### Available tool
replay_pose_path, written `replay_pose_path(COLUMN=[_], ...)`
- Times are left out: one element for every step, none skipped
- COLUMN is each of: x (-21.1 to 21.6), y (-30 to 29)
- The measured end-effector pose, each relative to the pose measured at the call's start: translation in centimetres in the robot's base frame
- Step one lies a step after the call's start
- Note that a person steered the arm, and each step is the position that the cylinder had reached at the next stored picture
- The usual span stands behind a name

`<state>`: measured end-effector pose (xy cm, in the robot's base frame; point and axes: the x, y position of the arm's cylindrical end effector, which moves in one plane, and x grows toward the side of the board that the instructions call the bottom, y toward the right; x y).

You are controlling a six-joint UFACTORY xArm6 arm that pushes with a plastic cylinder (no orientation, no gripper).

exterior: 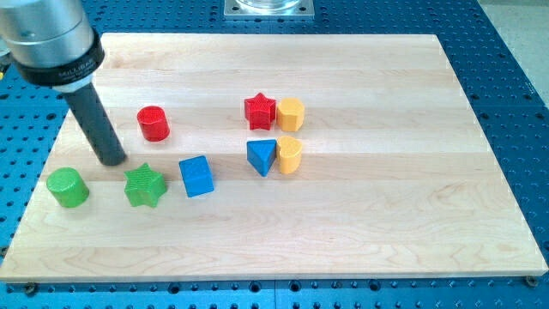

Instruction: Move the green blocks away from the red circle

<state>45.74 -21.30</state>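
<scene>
The red circle stands at the board's upper left. A green star lies below it, slightly to the left. A green circle lies further left, near the board's left edge. My tip rests on the board between the two green blocks and a little above them, left of and below the red circle. It touches none of them, but is close to the green star's upper left.
A blue cube sits right of the green star. A red star, a yellow block, a blue triangle and a second yellow block cluster mid-board. The wooden board lies on a blue perforated table.
</scene>
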Motion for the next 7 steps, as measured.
replay_pose_path(x=[-0.1, 0.3, 2.6, 5.2, 6.0, 6.3, 2.0], y=[4.2, 7.6, 7.3, 10.6, 7.3, 3.6, 4.8])
